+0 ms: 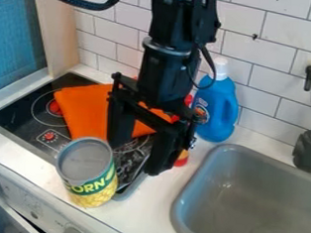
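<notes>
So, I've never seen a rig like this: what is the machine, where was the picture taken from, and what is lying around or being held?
The machine is one black robot arm, coming in from the top edge. At its end hangs a two-finger gripper, its fingers apart and holding nothing. A fixed camera looks down at a slant on a toy kitchen. Nearest the gripper stands a can with a green and yellow label; whether they touch, I cannot tell. An orange cloth lies on the black stove. Behind the gripper is a blue bottle with a white cap, and right of it a grey sink.
</notes>
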Controlling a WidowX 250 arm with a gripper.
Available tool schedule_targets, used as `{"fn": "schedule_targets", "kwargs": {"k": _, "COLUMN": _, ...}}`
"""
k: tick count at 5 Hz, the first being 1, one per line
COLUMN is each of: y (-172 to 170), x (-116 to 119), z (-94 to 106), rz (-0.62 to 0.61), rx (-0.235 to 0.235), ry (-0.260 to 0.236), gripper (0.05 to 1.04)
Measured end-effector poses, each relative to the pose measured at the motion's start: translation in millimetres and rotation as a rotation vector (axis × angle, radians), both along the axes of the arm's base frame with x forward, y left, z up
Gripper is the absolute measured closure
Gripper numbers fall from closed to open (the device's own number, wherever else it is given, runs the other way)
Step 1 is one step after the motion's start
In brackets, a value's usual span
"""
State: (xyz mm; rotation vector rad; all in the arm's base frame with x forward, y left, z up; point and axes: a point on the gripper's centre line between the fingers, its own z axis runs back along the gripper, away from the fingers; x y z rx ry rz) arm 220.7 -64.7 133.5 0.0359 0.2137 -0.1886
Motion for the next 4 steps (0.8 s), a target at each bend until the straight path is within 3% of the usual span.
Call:
{"fn": "schedule_targets", "kwargs": {"k": 1, "y": 0, "x": -1, "z": -7.4, "rz": 0.003, "rx": 0.008, "ry": 0.023, "gripper": 0.083}}
{"fn": "schedule_targets", "kwargs": {"k": 2, "y": -4, "x": 8, "z": -42.4, "rz": 0.035, "rx": 0.027, "ry": 0.058, "gripper": 0.083}}
{"fn": "schedule_targets", "kwargs": {"k": 4, "y": -16, "x": 9, "z": -60.3, "rz": 0.095, "rx": -0.023, "ry": -0.011, "gripper": 0.083}}
